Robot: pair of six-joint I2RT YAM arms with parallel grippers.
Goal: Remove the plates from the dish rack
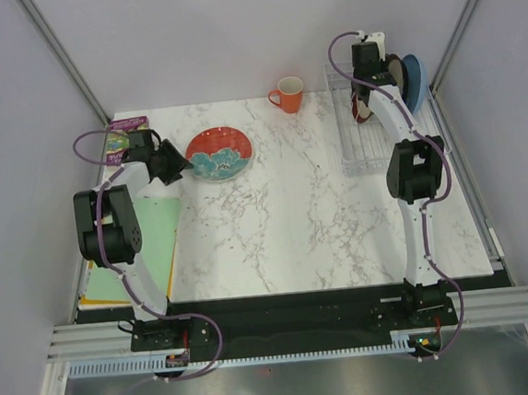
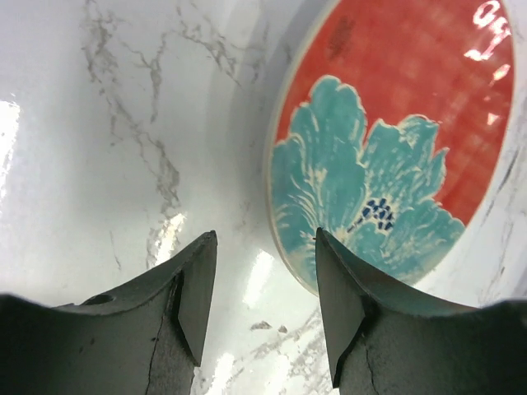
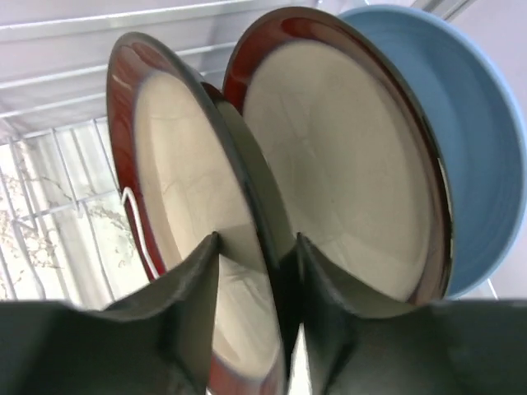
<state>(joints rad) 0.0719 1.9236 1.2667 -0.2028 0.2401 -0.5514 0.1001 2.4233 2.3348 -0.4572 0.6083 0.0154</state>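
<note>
Marbled bench (image 1: 321,211): left claw (image 2: 265,247) gapes beside the red plate (image 2: 395,132); right claw (image 3: 257,239) straddles a cream plate (image 3: 181,189) at its rim, grip unclear.

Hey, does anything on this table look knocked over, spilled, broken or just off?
Nothing stands out. The red plate lies flat on the table, the orange mug stands upright, and the two cream plates and the blue plate stand on edge in the dish rack. No spill or breakage shows.
</note>
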